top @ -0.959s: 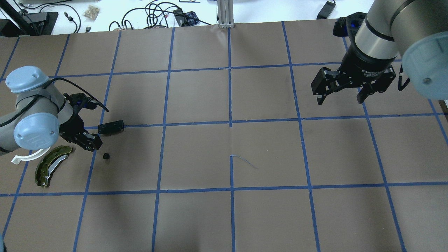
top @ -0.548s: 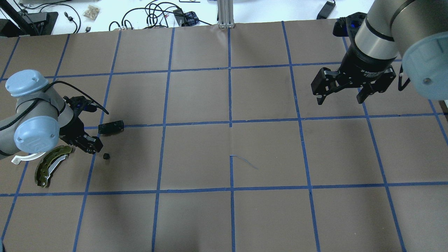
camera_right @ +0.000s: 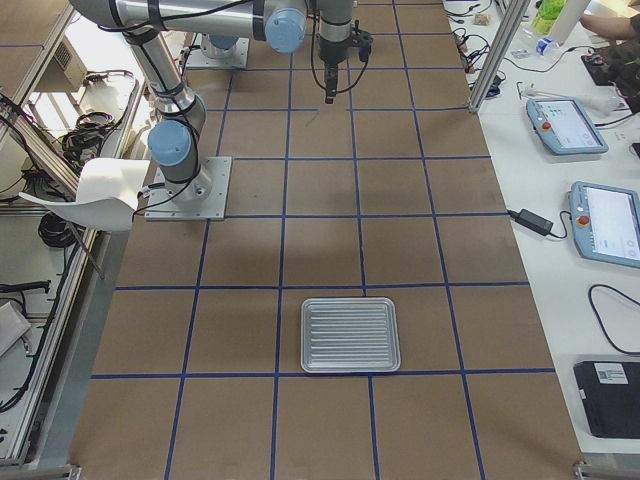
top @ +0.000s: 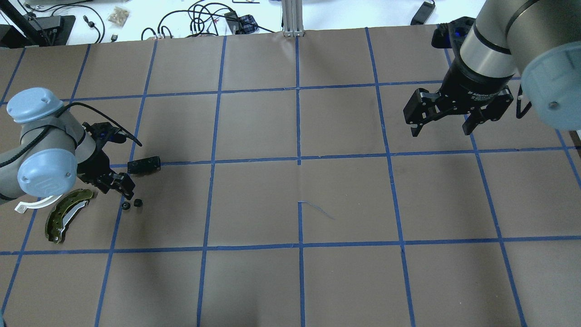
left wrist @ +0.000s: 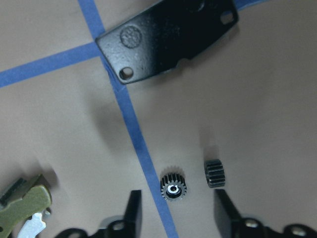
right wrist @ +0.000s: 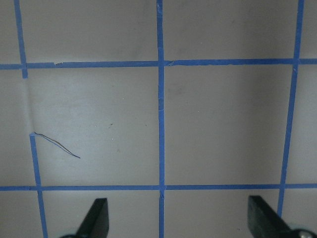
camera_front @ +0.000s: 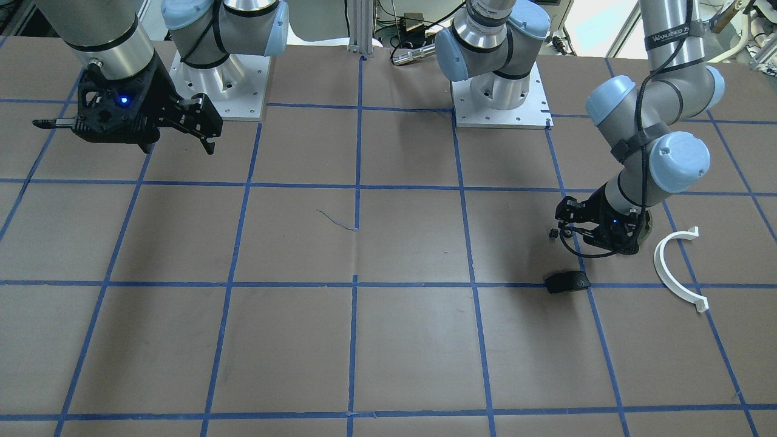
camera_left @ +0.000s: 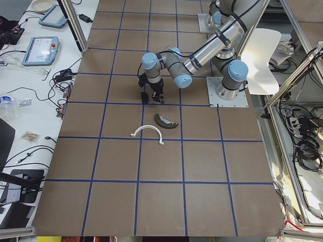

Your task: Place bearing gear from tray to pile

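Two small black bearing gears lie on the table by the pile: one (left wrist: 173,188) flat on a blue tape line, the other (left wrist: 214,173) on its edge to its right. Both show in the overhead view (top: 125,205) (top: 138,203). My left gripper (left wrist: 178,218) is open and empty just above them. The pile holds the black pad (top: 144,164), the olive-green shoe (top: 66,215) and the white half-ring (top: 36,204). My right gripper (top: 442,127) is open and empty, high over the far right. The ribbed silver tray (camera_right: 350,334) shows only in the exterior right view.
Blue tape lines grid the brown table cover. Cables and small gear lie on the white bench (top: 204,18) beyond the far edge. The arm bases (camera_front: 501,103) stand at the robot's side of the table.
A second gear now lies on the table to the left of the first one, below my left gripper. The left gripper has shifted slightly. The right arm has not moved.
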You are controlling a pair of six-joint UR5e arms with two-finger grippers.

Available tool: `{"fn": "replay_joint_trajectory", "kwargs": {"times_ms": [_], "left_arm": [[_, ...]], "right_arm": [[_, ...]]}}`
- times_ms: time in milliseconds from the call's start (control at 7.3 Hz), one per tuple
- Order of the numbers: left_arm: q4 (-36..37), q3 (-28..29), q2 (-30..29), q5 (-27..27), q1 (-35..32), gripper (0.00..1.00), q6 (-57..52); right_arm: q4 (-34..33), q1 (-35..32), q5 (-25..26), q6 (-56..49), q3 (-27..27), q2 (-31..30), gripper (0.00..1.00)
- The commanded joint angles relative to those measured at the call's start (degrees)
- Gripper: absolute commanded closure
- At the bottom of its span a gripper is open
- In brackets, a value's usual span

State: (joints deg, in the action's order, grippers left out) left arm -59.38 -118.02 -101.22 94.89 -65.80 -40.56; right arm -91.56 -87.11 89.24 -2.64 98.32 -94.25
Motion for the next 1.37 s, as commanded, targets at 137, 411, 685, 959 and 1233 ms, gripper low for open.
{"fn": "replay_joint_trajectory", "kwargs": {"times_ms": [137, 411, 685, 959, 1233], "left_arm": [[-13.23, 6.09, 6.45, -3.04, -4.39, 0.0, 6.07], [-30.18, 16.45, 10.67, -3.22, -11.33, 0.0, 18.78], [-39.99, 26.91, 10.17, -3.22, -21.94, 0.0, 34.77], [-40.47, 32.3, 10.17, -3.92, -28.92, 0.0, 42.9], [-35.59, 32.67, 12.18, -4.71, -29.21, 0.0, 42.32]], "right_arm": [[-0.11, 0.01, 0.05, 0.0, -0.06, -0.32, 0.0], [-0.11, -0.34, -0.12, 2.7, -0.14, -0.67, 0.0], [-0.2, -0.52, 0.05, 5.18, 0.12, -1.9, 0.0], [-0.2, -0.6, 0.49, 4.92, 0.12, -2.25, 0.0], [-0.2, -0.52, 0.58, 4.75, 0.12, -2.17, 0.0]]}}
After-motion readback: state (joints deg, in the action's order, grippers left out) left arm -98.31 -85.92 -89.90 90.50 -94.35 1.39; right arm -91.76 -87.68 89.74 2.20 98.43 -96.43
